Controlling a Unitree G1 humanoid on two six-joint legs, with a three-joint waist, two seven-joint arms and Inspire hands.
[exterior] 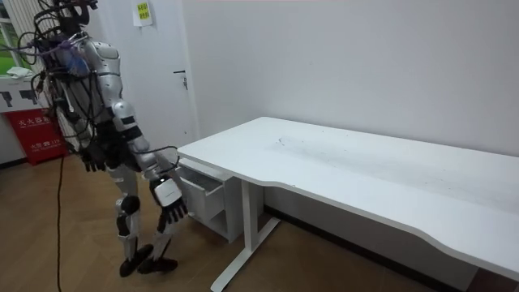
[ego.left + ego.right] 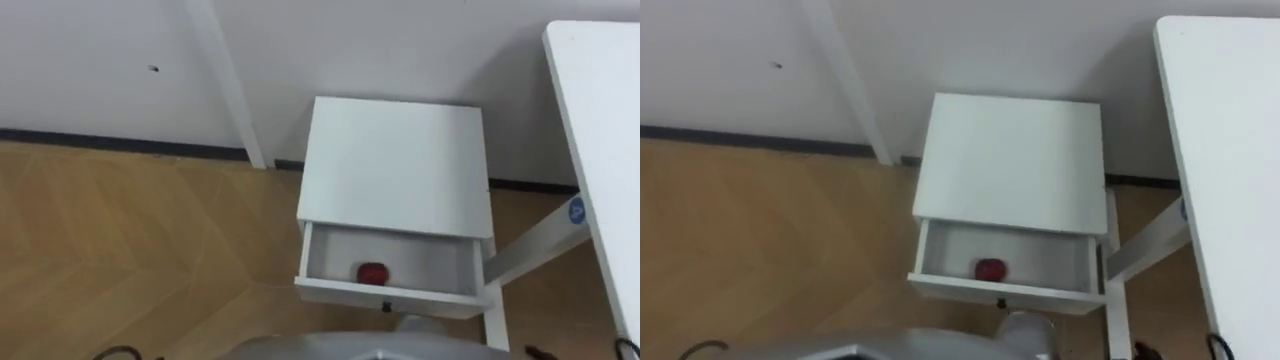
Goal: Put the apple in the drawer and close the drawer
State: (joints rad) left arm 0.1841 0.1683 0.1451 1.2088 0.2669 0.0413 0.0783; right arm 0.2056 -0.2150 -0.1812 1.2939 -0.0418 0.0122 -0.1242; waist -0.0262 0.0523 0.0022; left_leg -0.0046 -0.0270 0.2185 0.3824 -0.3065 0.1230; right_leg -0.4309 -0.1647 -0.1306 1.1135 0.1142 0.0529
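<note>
Left eye: white cabinet against the wall, drawer pulled out. Apple lies inside it, close to the front panel, a bit left of centre. Tabletop edge runs down the right side, wood floor on the left.

Right eye: same scene. Small dark knob on the drawer front, apple just behind it in the drawer.

Room view: drawer seen side-on, sticking out from the cabinet at the end of the long white tabletop. I'm standing at the room view's left, before the drawer. Right robot hand hangs low near the drawer, fingers loose and spread, holding nothing. Left robot hand is by my hip; state: open. Red box at the far left.
</note>
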